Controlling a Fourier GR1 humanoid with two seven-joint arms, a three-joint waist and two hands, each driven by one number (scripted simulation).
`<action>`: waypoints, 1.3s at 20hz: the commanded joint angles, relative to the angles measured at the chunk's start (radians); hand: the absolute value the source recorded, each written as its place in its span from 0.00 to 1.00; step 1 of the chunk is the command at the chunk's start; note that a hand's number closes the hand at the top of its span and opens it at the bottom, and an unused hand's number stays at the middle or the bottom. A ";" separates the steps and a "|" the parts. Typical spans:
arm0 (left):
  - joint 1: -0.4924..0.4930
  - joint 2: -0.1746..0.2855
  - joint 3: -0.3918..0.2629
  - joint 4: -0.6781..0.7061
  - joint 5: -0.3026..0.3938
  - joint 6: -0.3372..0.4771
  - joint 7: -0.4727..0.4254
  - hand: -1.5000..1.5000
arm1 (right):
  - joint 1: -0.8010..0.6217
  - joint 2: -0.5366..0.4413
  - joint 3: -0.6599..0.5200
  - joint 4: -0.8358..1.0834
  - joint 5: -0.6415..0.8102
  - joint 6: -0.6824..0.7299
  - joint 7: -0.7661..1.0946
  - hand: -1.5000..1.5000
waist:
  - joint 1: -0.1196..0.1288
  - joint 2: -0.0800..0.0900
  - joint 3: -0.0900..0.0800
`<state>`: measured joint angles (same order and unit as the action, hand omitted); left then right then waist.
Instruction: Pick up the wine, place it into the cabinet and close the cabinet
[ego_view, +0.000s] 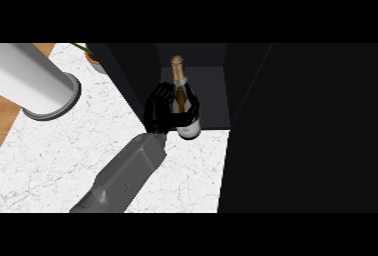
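A wine bottle (178, 75) with a gold foil neck and a white label stands upright at the front edge of the open dark cabinet (210, 95). Its base sits about where the cabinet floor meets the white marble counter (66, 150). My left hand (161, 107) comes in from the lower left and is shut on the bottle's body; fingers lie on its left side and the thumb curls round its right. The hand hides the bottle's middle. The cabinet door (295, 130) stands open as a big dark panel on the right. No right hand shows.
A large grey-white cylinder (37, 80) stands at the counter's left. A potted plant (92, 56) sits at the back beside the cabinet's left wall. The counter's wooden edge (9, 117) runs along the far left.
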<state>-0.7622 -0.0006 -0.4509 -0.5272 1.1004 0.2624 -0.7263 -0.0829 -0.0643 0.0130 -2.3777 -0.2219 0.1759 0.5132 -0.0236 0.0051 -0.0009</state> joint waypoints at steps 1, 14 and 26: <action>-0.128 0.001 0.073 0.104 0.024 -0.013 0.038 1.00 | 0.010 0.025 0.041 -0.009 0.027 -0.010 -0.015 0.00 | -0.003 0.001 0.000; -0.337 0.001 0.088 0.304 0.040 0.008 0.133 1.00 | 0.009 0.020 0.018 0.027 0.016 0.003 -0.051 0.00 | -0.020 0.009 0.000; -0.244 0.001 0.010 0.248 0.141 0.046 0.053 1.00 | -0.017 0.011 0.035 0.074 -0.005 0.040 -0.074 0.00 | -0.077 0.021 0.000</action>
<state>-1.0382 0.0001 -0.4207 -0.2687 1.2120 0.3028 -0.6400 -0.0967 -0.0481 0.0490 -2.3166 -0.2218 0.2054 0.4464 -0.0831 0.0225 -0.0010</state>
